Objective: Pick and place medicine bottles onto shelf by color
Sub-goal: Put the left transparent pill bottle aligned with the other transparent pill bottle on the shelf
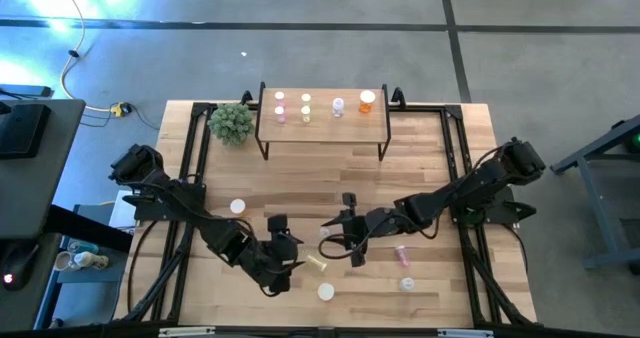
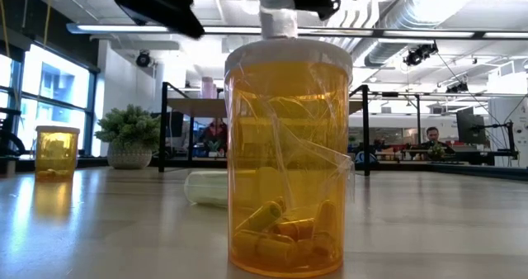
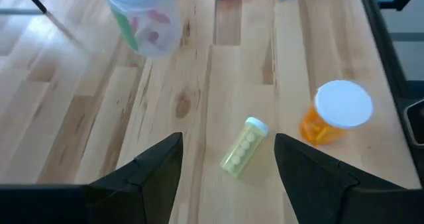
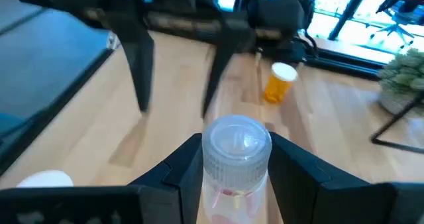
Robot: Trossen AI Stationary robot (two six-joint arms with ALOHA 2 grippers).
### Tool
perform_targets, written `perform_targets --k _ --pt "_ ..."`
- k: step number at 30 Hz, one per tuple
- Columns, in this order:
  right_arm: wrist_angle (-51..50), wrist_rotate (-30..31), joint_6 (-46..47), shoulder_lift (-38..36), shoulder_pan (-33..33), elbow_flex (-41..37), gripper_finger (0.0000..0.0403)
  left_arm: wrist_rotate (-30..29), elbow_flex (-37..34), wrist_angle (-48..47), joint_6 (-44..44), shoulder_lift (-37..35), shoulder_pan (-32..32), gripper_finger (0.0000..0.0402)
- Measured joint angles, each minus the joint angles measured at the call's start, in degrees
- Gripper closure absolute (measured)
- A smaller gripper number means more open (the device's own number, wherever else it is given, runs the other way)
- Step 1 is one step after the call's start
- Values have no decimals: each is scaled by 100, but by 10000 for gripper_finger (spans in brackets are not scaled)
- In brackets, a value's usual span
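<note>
Left pincer (image 3: pixel 225 177) stands open above a lying yellow-green bottle (image 3: pixel 243 156) at lower centre of the tabletop (image 1: pixel 420 178); right pincer (image 4: pixel 235 159) grips a clear bottle (image 4: pixel 235 164) at centre.

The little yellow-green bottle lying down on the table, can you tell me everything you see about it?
The little yellow-green bottle is a slim see-through plastic tube with a white cap and a row of pale round pills inside. It lies tipped over on its side on the wooden table, nothing gripping it. The left gripper hangs open just above it, one dark finger on each side, not touching. An orange bottle with a white cap stands close by. From above, it shows near the table's front edge.
</note>
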Motion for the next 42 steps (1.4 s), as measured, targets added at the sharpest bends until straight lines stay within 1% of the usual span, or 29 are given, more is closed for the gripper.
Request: perform_targets --k 2,6,8,11,14,18,23,26,31,34,36,39,42 --pt "-52 21 -1 -88 1 0 265 -71 7 -35 1 -59 -73 174" --pt "-523 46 81 -439 36 0 265 -304 4 -162 -29 -109 -218 174" --pt "-849 197 161 -642 113 0 265 -371 4 -181 -40 -109 -279 174" --pt "-1239 714 144 -923 288 -11 265 -359 4 -197 -40 -109 -315 174" --pt "-1381 1313 -12 -1211 475 -86 265 -326 4 -199 -42 -109 -316 174" --pt "-1419 1752 -299 -1598 603 -273 265 -195 4 -214 -45 -119 -320 174" --pt "-1386 2486 -708 -2120 427 -504 265 -196 -2 -327 -66 -224 -398 174" --pt "-1099 2679 -1184 -2432 152 -507 265 -277 4 -279 -95 -326 -441 174" --pt "304 2684 -1812 -2790 -633 -505 265 -428 0 -301 -93 -462 -546 174" --pt "1286 2645 -1795 -2879 -1241 -505 265 -470 0 -279 -102 -498 -598 174" --pt "1797 2460 -1668 -2893 -1665 -505 265 -530 0 -282 -105 -498 -633 174" --pt "2046 1910 -1188 -2892 -2317 -505 265 -535 0 -279 -115 -498 -676 174" --pt "1781 1018 -386 -2814 -2941 -505 265 -533 0 -278 -136 -498 -689 174"
